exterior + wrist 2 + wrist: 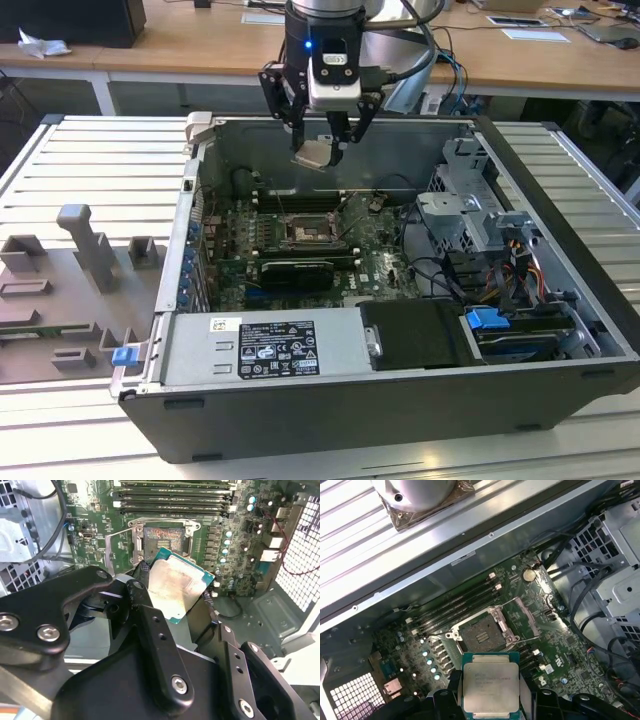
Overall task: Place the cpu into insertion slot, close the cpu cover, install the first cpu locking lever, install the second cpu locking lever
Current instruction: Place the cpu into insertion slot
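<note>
In the open computer case (pixel 300 425) on the ribbed surface (pixel 90 160), the labelled power supply (pixel 265 348) lies nearest. Beyond it, on the motherboard (pixel 375 265), the insertion slot (pixel 305 232) lies bare. The cpu cover (pixel 526 616) is swung open beside the slot, and the memory slots (pixel 300 192) sit just past it. Farther back, the jaws pinch the cpu (pixel 313 152) by its edges. It hangs tilted above the board, apart from the slot.

**Q:** Gripper (pixel 320 148) finish?
**A:** Matte black link arms (pixel 155 650) with rounded ends and silver socket-head screws (pixel 180 684) at the pivots.
**Q:** Wrist housing (pixel 322 40)?
**A:** Black body and pale grey faceplate (pixel 334 82). Blue indicator light (pixel 309 44) at the faceplate's 11 o'clock. Black cables (pixel 430 40) loop off at 3 o'clock.
</note>
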